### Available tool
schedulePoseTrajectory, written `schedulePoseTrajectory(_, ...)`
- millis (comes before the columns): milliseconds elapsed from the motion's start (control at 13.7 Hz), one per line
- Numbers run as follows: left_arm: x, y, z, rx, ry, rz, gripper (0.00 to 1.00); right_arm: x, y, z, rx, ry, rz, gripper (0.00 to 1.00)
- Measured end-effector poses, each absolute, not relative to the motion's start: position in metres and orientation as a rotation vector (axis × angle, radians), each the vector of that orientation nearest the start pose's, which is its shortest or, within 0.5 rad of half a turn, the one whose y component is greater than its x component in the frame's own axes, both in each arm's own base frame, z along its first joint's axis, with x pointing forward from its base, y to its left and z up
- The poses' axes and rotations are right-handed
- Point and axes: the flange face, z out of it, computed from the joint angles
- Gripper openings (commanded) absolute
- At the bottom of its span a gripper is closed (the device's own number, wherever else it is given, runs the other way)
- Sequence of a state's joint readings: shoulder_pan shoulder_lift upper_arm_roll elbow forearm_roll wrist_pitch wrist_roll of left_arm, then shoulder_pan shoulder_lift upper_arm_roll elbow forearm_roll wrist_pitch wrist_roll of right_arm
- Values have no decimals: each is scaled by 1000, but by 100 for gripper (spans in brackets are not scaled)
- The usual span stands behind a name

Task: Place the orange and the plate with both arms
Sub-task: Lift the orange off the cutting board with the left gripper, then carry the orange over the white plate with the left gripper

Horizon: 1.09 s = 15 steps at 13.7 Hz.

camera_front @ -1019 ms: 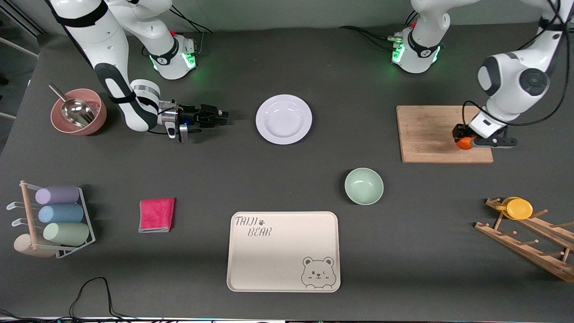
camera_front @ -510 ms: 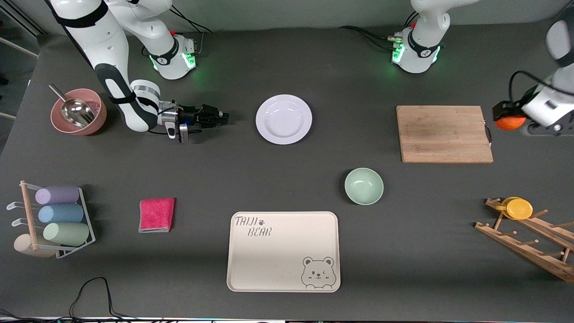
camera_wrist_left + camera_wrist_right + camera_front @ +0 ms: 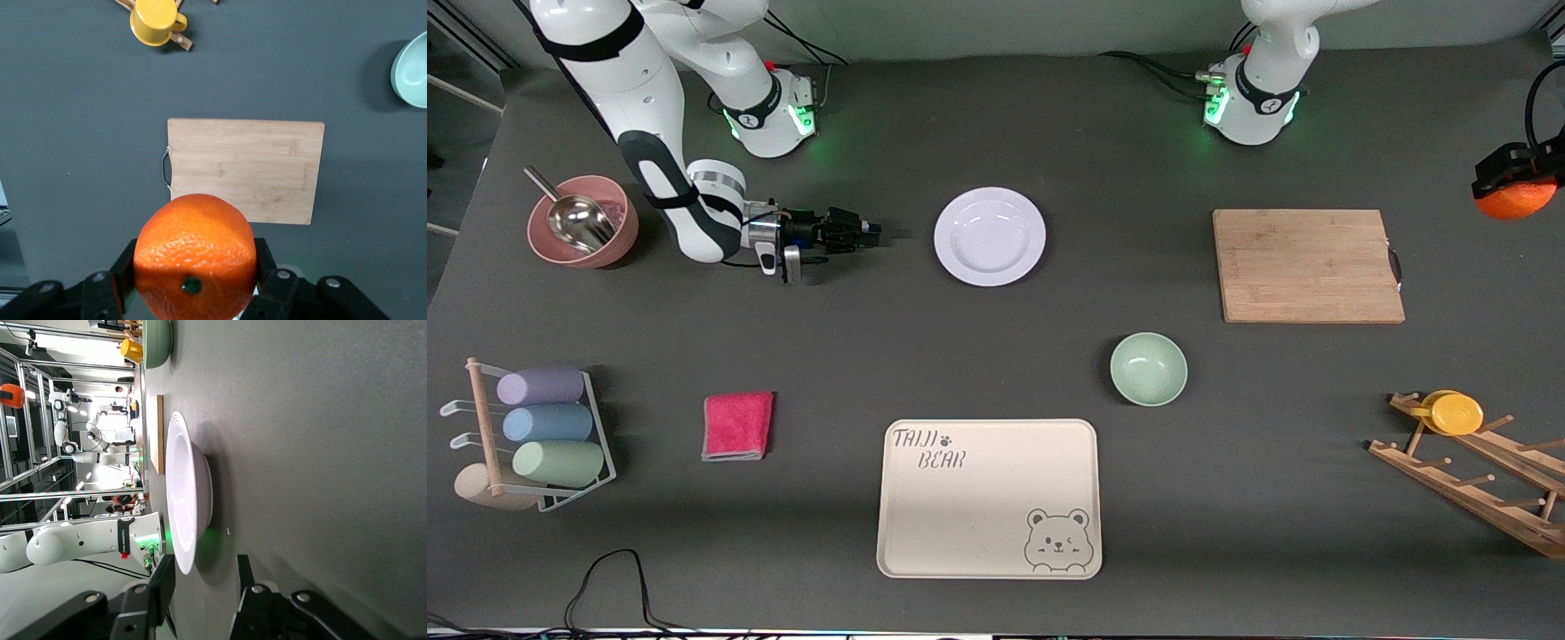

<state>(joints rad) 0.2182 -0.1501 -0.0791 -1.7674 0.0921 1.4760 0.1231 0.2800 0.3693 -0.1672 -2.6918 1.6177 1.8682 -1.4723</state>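
The orange (image 3: 1516, 200) hangs high in the air, with my left gripper (image 3: 1513, 182) shut on it. It is over the table's left-arm end, past the handle end of the cutting board (image 3: 1307, 265). In the left wrist view the orange (image 3: 195, 257) fills the space between the black fingers (image 3: 270, 267). The pale lavender plate (image 3: 990, 236) lies flat on the table between the two bases. My right gripper (image 3: 869, 234) sits low beside the plate, on the right arm's side, and points at its rim. It is open and holds nothing; in the right wrist view the plate (image 3: 183, 500) stands just ahead of the gripper (image 3: 203, 577).
A mint bowl (image 3: 1148, 368) and a cream bear tray (image 3: 987, 498) lie nearer the camera than the plate. A pink bowl with a scoop (image 3: 583, 222), a red cloth (image 3: 737, 425) and a cup rack (image 3: 534, 436) are at the right arm's end. A wooden rack holds a yellow cup (image 3: 1458, 413).
My left gripper lifted the orange off the cutting board and carried it up toward the left arm's end of the table. The right gripper's fingers narrowed a little and it barely shifted.
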Motion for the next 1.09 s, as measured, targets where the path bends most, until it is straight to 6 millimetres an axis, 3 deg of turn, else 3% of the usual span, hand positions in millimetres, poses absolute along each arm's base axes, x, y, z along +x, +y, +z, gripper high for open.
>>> schedulePoseTrajectory(146,493,72,609,-3049,-45,259,0,308,101,103,-1924,-42,39,44)
schedulePoseTrajectory(291,499,48,612,-3041,-74,268,0,308,101,101,-1925,-45,38,44)
schedulePoseTrajectory(801,504,-148,596,-3044,-284,280,0,305,99,92,-1929,-58,39,44)
schedulePoseTrajectory(1092,512,-250,570,-3065,-411,267,0,305,99,90,-1930,-56,42,44)
